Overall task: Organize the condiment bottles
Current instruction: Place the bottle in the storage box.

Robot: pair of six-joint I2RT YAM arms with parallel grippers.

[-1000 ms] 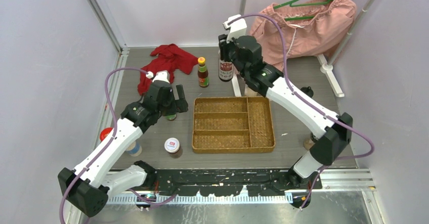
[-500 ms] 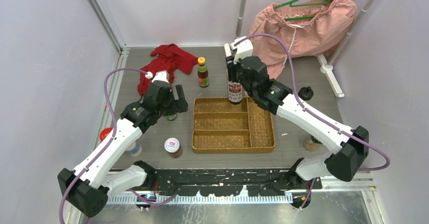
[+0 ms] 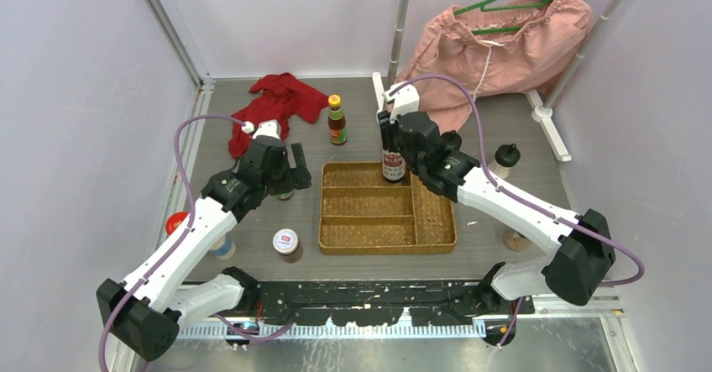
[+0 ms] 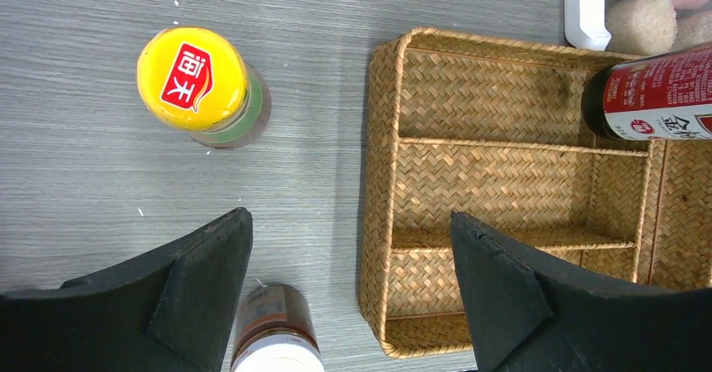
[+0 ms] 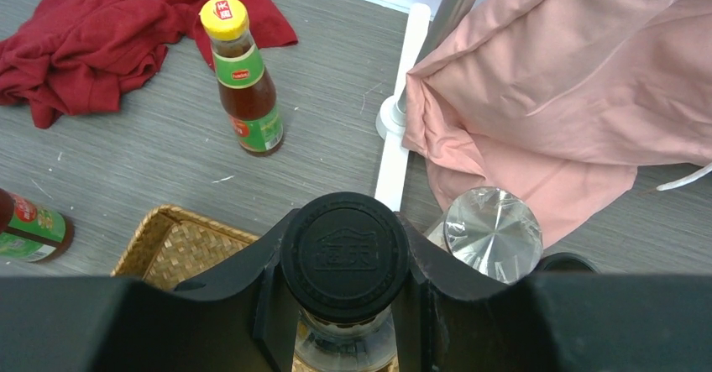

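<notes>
Right gripper [image 3: 389, 137] is closed on the round black-capped, red-labelled glass bottle [image 3: 393, 168], held upright at the woven wicker tray's [image 3: 322, 212] far compartment. Left gripper [image 4: 348, 221] is spread wide and empty, near the yellow-lidded jar [image 4: 195, 80].

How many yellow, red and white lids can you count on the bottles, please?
Yellow: 2, the far sauce bottle and the near sauce bottle
Red: 1, the red-lidded jar
White: 1, the white-lidded jar
Total: 4 in view
</notes>
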